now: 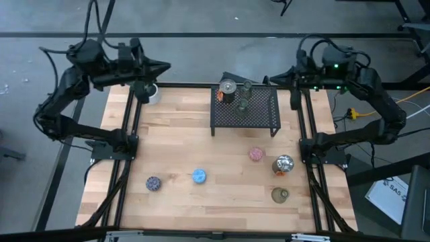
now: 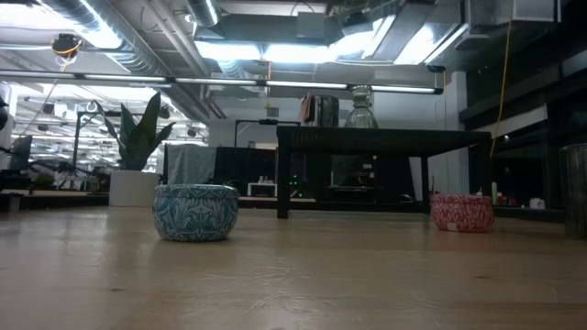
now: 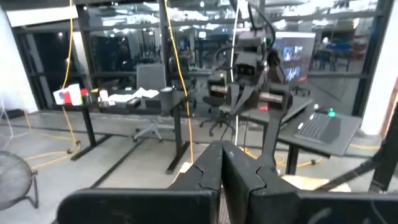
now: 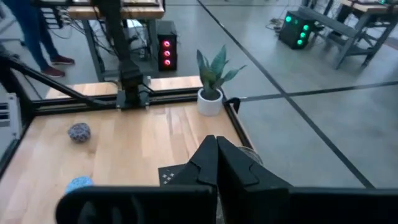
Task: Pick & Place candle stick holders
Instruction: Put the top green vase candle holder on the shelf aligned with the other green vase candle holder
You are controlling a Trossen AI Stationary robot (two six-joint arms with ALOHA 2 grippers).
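The candle stick holders lie well apart from both tools. In the high view the left tool (image 1: 163, 66) hangs at the upper left of the frame, over the table's (image 1: 181, 144) far edge, its fingers clenched together and grasping nothing; the left wrist view shows the two dark fingers (image 3: 208, 171) pressed tip to tip. The right tool (image 1: 270, 80) sits at the upper right of the frame, likewise clenched and empty, its fingers (image 4: 211, 158) meeting in the right wrist view.

Just below the left tool stands a white potted plant (image 1: 149, 92). Between the two tools, top centre, is a black mesh rack (image 1: 244, 109); on it rest a silvery holder (image 1: 228, 88) and a clear glass holder (image 1: 244, 98), near the right tool but not touching it.

Lower in the frame, on the bare wood, a pink holder (image 1: 256, 154) lies right of centre, with a shiny silvery holder (image 1: 284, 165) just beside it and an olive-green holder (image 1: 280, 195) below that. A blue holder (image 1: 199, 176) lies bottom centre and a purple-speckled holder (image 1: 153, 183) to its left.

In the low view the blue holder (image 2: 195, 212) stands at left and the pink holder (image 2: 461, 212) at right, with the rack (image 2: 381, 139) behind them.
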